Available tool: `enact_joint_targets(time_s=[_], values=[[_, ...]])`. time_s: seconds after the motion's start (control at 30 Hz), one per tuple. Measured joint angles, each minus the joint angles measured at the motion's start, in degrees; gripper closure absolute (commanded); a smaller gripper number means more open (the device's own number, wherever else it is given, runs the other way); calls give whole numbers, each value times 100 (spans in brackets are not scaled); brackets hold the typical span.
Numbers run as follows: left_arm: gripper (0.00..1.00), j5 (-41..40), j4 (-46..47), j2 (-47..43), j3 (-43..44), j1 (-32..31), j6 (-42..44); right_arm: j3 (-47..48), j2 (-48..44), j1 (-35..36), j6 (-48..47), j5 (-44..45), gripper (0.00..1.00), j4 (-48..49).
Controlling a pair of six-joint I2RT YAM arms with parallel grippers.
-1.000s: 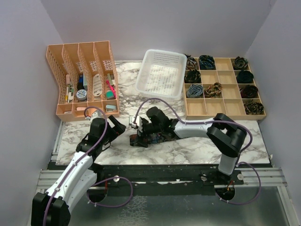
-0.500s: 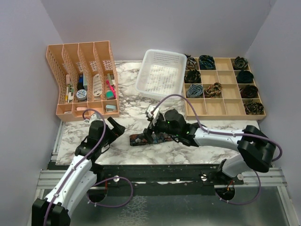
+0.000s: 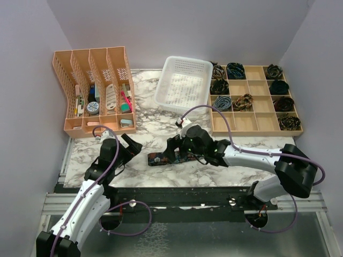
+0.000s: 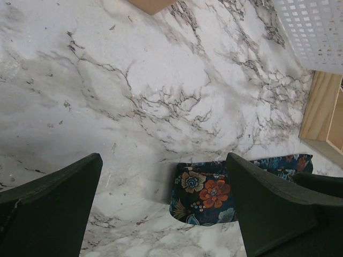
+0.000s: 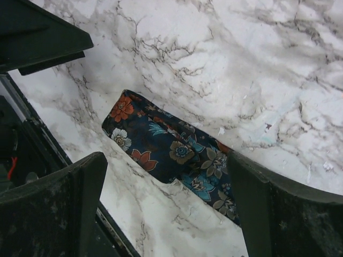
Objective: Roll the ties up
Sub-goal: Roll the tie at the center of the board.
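Tie (image 3: 166, 158): dark floral strip lying flat on the marble table (image 3: 225, 172).
Right gripper (image 3: 174, 150): poised over the tie, jaws spread wide, gripping nothing.
Left gripper (image 3: 130, 148): just left of the tie's end, jaws spread, empty.
Behind the tie: white basket (image 3: 184, 84).
Behind-left of the tie: orange rack (image 3: 96, 91) of small items.
Behind-right of the tie: wooden tray (image 3: 254, 113) holding rolled ties (image 3: 235, 70), well apart.
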Motion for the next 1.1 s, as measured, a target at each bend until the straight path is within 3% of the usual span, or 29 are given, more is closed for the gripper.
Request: enact_joint_targets(time_s=[0.4, 0.67, 1.1], values=[[1, 2, 2, -55, -26, 0, -37, 50, 374, -4, 1705, 240, 25, -509], [1, 35, 28, -15, -48, 0, -37, 201, 660, -4, 2052, 225, 30, -793], [1, 299, 229, -42, -321, 4, -37, 428, 894, -4, 2111, 216, 31, -1001]])
